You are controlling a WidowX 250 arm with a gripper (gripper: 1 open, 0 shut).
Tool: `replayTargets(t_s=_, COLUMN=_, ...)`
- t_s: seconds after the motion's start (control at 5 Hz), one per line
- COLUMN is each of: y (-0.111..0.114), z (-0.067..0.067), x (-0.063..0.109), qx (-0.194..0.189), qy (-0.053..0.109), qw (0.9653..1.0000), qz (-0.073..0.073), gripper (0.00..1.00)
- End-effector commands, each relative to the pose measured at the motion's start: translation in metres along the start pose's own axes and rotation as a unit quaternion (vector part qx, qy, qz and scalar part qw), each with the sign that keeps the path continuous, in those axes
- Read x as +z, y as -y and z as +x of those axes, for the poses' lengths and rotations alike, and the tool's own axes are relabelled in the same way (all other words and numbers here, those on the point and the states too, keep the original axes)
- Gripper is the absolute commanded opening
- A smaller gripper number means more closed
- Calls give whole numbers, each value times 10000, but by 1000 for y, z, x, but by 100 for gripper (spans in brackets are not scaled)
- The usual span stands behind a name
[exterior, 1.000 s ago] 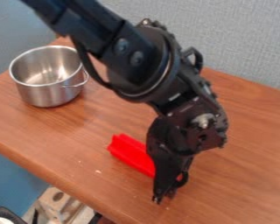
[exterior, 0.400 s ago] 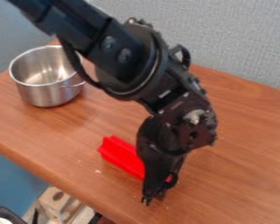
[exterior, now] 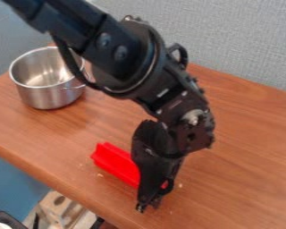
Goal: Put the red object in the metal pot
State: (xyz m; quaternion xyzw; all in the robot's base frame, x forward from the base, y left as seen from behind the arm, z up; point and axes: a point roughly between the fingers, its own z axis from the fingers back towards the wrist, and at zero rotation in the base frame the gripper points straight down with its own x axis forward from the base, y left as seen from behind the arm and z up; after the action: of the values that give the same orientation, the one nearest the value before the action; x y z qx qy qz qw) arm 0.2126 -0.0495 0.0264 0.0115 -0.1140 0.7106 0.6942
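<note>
The gripper (exterior: 153, 199) hangs at the table's (exterior: 38, 134) near edge, holding the red object (exterior: 113, 164) by its right end (jaw spread unreadable); the metal pot (exterior: 44, 78) sits far left, well apart.

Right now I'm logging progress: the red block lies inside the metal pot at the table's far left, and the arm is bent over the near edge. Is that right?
Not quite. The camera view shows the red block held between the gripper's fingers near the table's front edge, not inside the metal pot. The pot does sit at the far left, and it looks empty.
</note>
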Motion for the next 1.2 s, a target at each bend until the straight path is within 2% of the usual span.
replayTargets(t_s=0.0, y=8, z=3, x=12, qx=111, qy=-114, qw=9997, qz=-208, gripper=0)
replayTargets(t_s=0.6, y=14, z=14, x=30, qx=274, qy=-272, qw=9989, qz=-254, gripper=0)
replayTargets(t_s=0.8, y=17, z=21, x=42, qx=406, qy=-381, qw=9980, qz=-284, gripper=0)
replayTargets(t_s=1.0, y=21, z=35, x=63, qx=609, qy=-432, qw=9966, qz=-341, gripper=0)
